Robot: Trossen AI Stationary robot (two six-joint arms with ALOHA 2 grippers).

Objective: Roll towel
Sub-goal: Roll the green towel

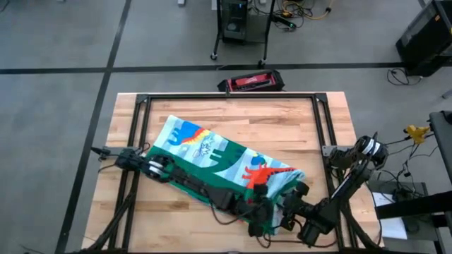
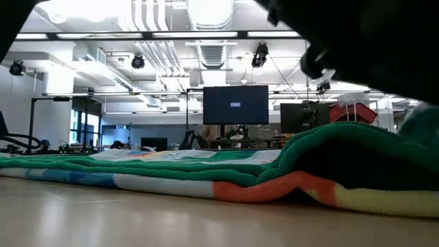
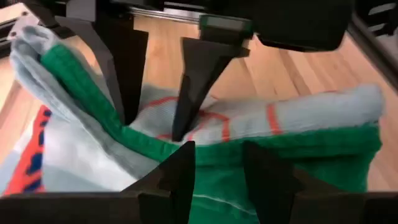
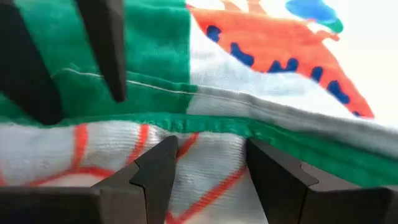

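Observation:
The dinosaur towel (image 1: 212, 152) lies slantwise on the wooden table (image 1: 296, 120), from the far left toward the near right. Its near right end (image 2: 343, 137) is humped up and folded over, green border showing. My left gripper (image 1: 263, 204) and my right gripper (image 1: 282, 206) meet at that end, facing each other, each part open at the fold. In the left wrist view my left gripper (image 3: 217, 171) has green cloth between its fingers. In the right wrist view my right gripper (image 4: 208, 171) has pale cloth with red lines between its fingers. My left gripper has its two fingers part open at the green border (image 3: 217, 180) of the folded-over end, coming low from the table's left, several layers thick. The fold is raised off the table; the rest of the towel lies flat. My right gripper has the pale, red-lined fold (image 4: 205, 155) just beside the green border (image 4: 205, 123) between its two part-open fingers, coming low from the table's right. The cloth bulges up between the fingers.
A black metal frame (image 1: 141, 106) runs around the table top. A red and black case (image 1: 251, 82) lies past the far edge. Bare wood shows at the far right (image 1: 282, 134) and near left (image 1: 169, 212).

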